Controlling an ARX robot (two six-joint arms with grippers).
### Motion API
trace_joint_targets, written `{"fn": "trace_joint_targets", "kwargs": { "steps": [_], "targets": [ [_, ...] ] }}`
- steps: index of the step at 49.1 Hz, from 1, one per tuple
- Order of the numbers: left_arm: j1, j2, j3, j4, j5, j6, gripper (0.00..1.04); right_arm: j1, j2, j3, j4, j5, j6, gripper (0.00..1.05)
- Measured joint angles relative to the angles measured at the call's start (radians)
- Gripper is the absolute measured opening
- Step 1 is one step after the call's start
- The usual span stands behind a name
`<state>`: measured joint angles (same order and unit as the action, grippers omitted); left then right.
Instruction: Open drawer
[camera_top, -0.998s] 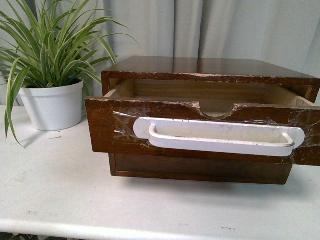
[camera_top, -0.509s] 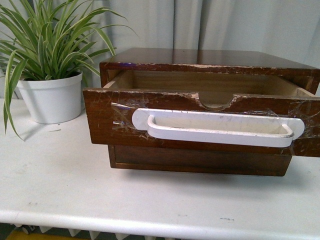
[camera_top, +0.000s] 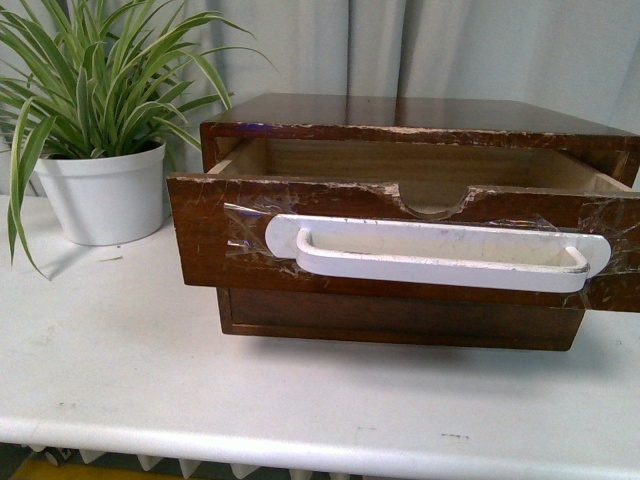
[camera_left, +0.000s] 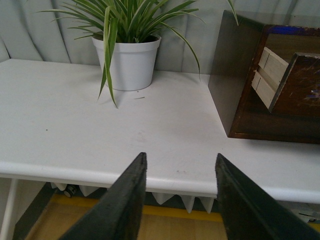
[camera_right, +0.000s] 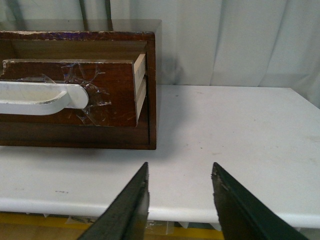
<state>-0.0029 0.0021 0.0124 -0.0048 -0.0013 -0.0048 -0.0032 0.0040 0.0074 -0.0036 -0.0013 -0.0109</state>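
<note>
The dark brown wooden drawer stands pulled out of its cabinet on the white table. Its long white handle is taped on below a half-round notch and a chipped top edge. The drawer's inside looks empty. In the left wrist view the drawer's side shows ahead, and my left gripper is open and empty at the table's front edge. In the right wrist view the handle's end shows on the drawer front, and my right gripper is open and empty at the table edge. Neither gripper shows in the front view.
A spider plant in a white pot stands left of the cabinet; it also shows in the left wrist view. A plain handleless drawer front sits below the open drawer. Grey curtains hang behind. The table's front edge is near.
Between one second and half a second ago the front view shifted: the cabinet and plant slid slightly up in the frame, baring more table edge. Since then almost nothing has moved.
</note>
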Motion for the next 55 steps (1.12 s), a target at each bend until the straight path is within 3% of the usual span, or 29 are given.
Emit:
{"fn": "trace_joint_targets", "kwargs": {
  "steps": [11, 15, 55],
  "targets": [
    [0.000, 0.000, 0.000, 0.000, 0.000, 0.000, 0.81, 0.000, 0.000, 0.000, 0.000, 0.000, 0.000, 0.80],
    [0.000, 0.000, 0.000, 0.000, 0.000, 0.000, 1.00, 0.000, 0.000, 0.000, 0.000, 0.000, 0.001, 0.97],
    [0.000, 0.000, 0.000, 0.000, 0.000, 0.000, 0.99, 0.000, 0.000, 0.000, 0.000, 0.000, 0.001, 0.96]
  ]
}}
